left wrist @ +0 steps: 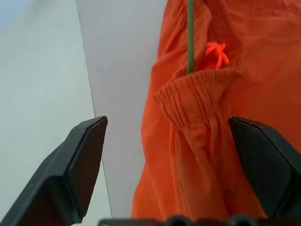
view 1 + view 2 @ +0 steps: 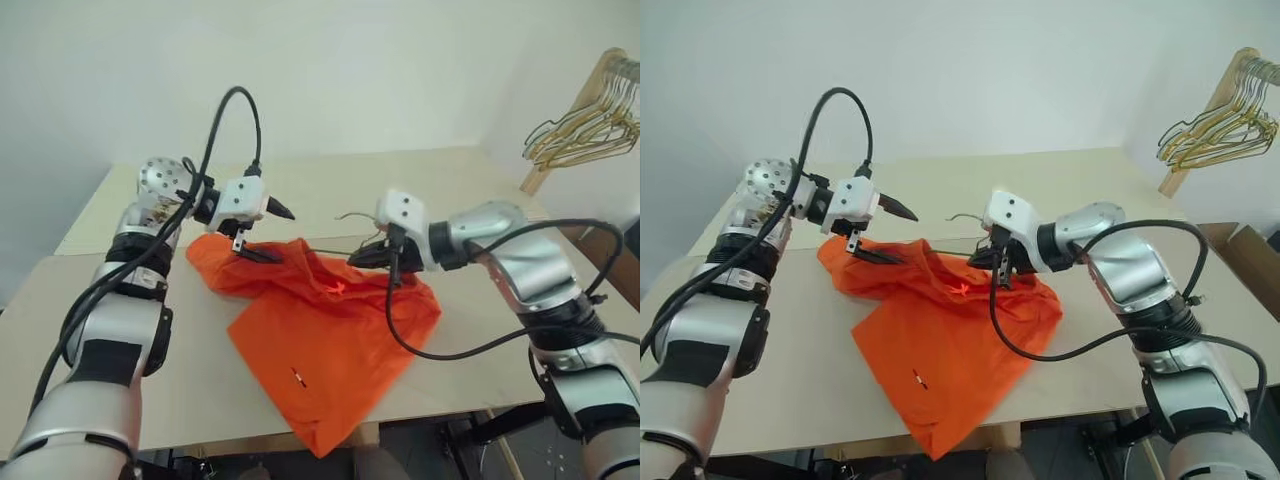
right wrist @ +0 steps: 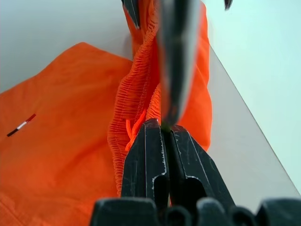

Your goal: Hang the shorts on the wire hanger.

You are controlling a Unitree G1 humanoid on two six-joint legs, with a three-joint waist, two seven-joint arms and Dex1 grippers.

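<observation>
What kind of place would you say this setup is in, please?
Probably a lab or test room set up for laundry handling: a bare plywood table against a plain white wall, orange shorts spread on it, and a wooden rack of wire hangers beside it.

1. Left arm raised over the table, wrist bent inward, pointing toward the right arm and angled down.
2. Left gripper point(image 2: 268, 232): fingers point(image 1: 82, 165) spread wide, nothing between them.
3. Right arm reaches in, forearm angled toward the left arm.
4. Right gripper point(image 2: 990, 262): fingers point(image 3: 150, 160) pressed together, pinching a thin wire.
</observation>
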